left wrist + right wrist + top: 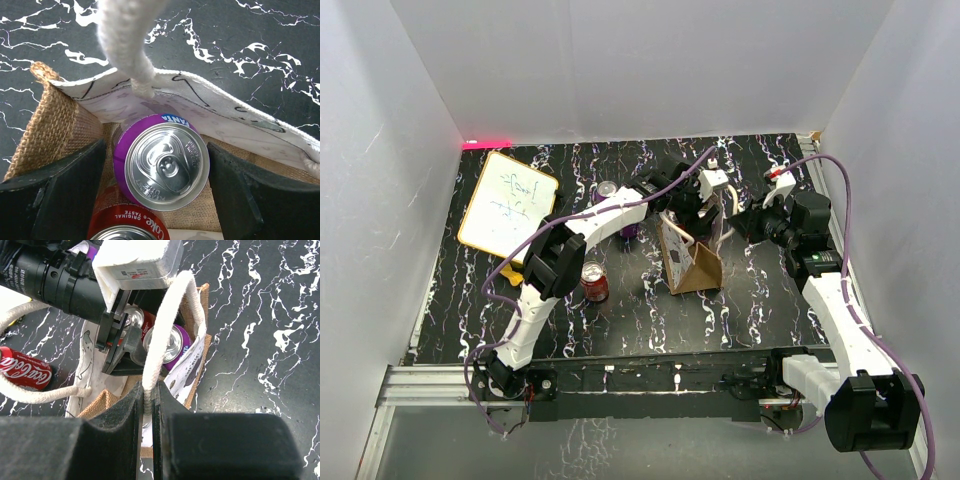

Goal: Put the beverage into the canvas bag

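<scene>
Left wrist: cans (161, 167) in canvas bag (55, 125)

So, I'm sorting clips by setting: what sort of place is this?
Probably a robot lab cell: plain white walls box in a black marbled table, with an aluminium mounting rail and a whiteboard.

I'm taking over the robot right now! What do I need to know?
Left gripper: fingers open either side of the purple Fanta can, not touching.
Right gripper: shut on the canvas bag's cream handle.
Purple can and a red Coke can are inside the bag; another red can stands on the table.
Done: purple can in. Left: lift left arm out, maybe bag the table can.
</scene>
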`<act>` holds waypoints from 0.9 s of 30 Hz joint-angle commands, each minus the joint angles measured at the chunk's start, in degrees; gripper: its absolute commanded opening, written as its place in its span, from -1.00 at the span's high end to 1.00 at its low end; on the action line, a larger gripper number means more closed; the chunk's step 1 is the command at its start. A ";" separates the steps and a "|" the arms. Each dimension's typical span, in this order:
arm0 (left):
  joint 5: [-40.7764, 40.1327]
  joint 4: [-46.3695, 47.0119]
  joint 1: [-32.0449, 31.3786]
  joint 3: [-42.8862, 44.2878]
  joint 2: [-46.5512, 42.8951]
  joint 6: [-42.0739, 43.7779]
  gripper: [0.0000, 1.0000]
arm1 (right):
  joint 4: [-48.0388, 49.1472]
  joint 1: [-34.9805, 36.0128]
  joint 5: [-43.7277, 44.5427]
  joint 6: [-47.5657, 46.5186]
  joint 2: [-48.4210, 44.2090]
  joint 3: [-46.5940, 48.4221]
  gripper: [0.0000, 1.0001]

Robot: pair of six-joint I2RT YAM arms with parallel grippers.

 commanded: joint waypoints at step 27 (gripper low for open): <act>0.91 -1.83 0.15 -0.06 -5.10 -0.76 0.70 | -0.27 -0.07 -3.08 -1.92 0.18 6.71 0.84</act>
